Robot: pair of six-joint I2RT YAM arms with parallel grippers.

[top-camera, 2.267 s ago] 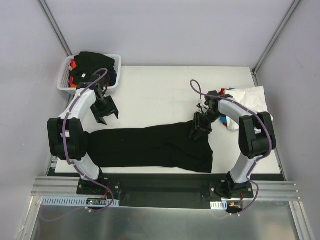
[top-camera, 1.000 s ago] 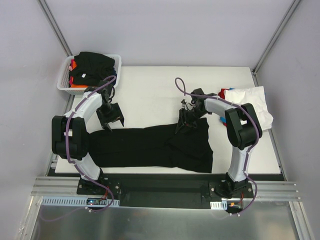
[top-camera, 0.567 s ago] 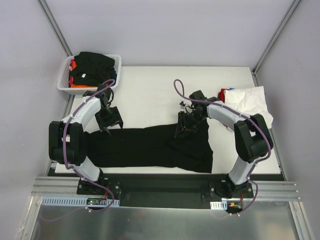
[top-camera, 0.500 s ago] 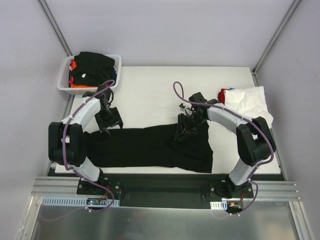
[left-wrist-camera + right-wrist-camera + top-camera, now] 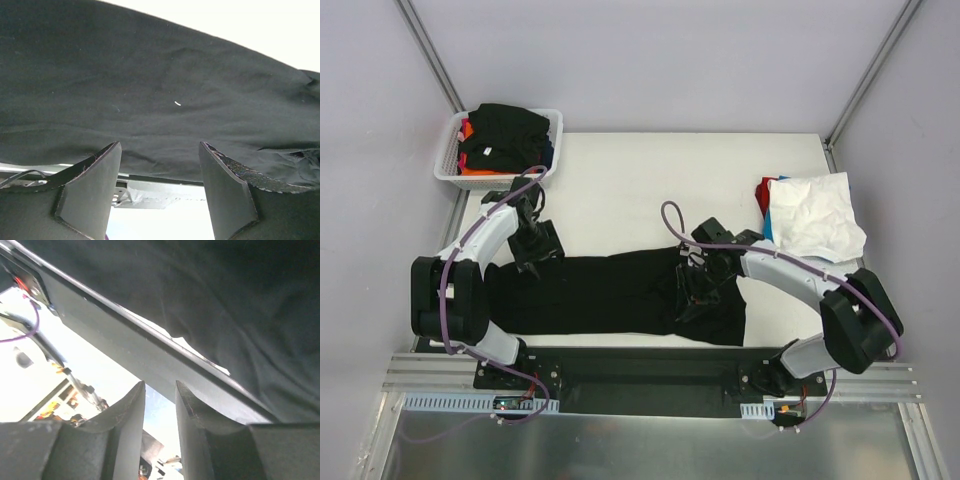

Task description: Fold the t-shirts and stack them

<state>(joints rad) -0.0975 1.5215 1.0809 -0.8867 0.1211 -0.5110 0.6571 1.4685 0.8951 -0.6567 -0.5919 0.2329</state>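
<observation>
A large black t-shirt (image 5: 610, 295) lies spread lengthwise along the near part of the white table (image 5: 640, 185). My left gripper (image 5: 532, 250) hovers at the shirt's far left edge. In the left wrist view the left gripper (image 5: 160, 167) is open and empty, with the black cloth (image 5: 150, 75) filling the view ahead. My right gripper (image 5: 692, 297) hangs low over the shirt's crumpled right part. In the right wrist view the right gripper (image 5: 160, 400) has its jaws a narrow gap apart with nothing between them, and the black cloth (image 5: 240, 300) is ahead.
A white mesh basket (image 5: 448, 165) at the far left corner holds black, orange, red and blue clothes. At the right edge a white t-shirt (image 5: 815, 215) tops a pile with red and blue cloth showing beneath. The table's near edge (image 5: 125, 355) crosses the right wrist view.
My right gripper has moved from the shirt's far edge toward the near edge, over the cloth. The left gripper has shifted slightly nearer, onto the shirt's far edge.
</observation>
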